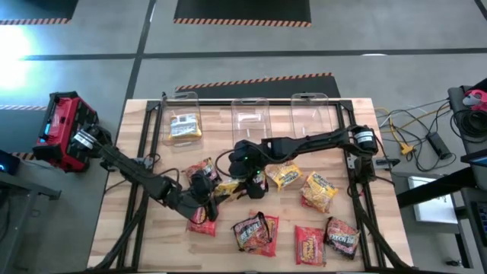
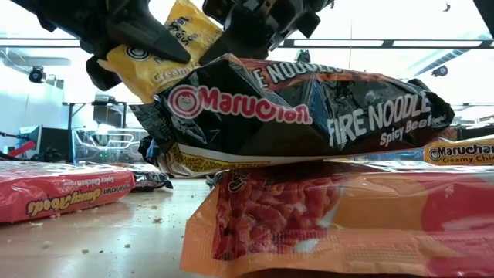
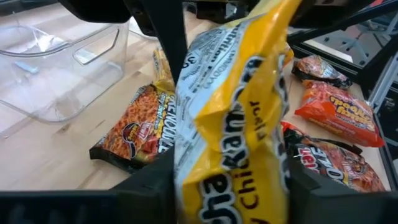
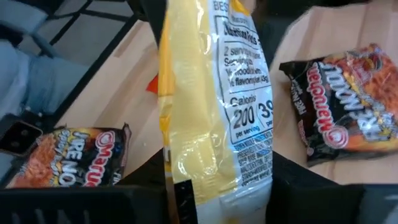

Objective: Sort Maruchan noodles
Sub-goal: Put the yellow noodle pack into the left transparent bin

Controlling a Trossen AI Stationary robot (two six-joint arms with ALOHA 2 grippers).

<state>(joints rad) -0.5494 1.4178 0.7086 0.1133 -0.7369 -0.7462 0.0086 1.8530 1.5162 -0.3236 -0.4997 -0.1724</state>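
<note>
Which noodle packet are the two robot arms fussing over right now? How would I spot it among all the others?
Start at the row of clear plastic bins along the table's far edge, then come forward to the middle of the table, where the left gripper and right gripper meet. Between them hangs a yellow packet, lifted off the wood. Every other packet lies on the table, on another packet or in a bin.

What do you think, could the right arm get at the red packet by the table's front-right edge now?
Probably not yet: the right gripper is occupied holding the yellow packet with the left gripper; the red packet lies unobstructed.
</note>
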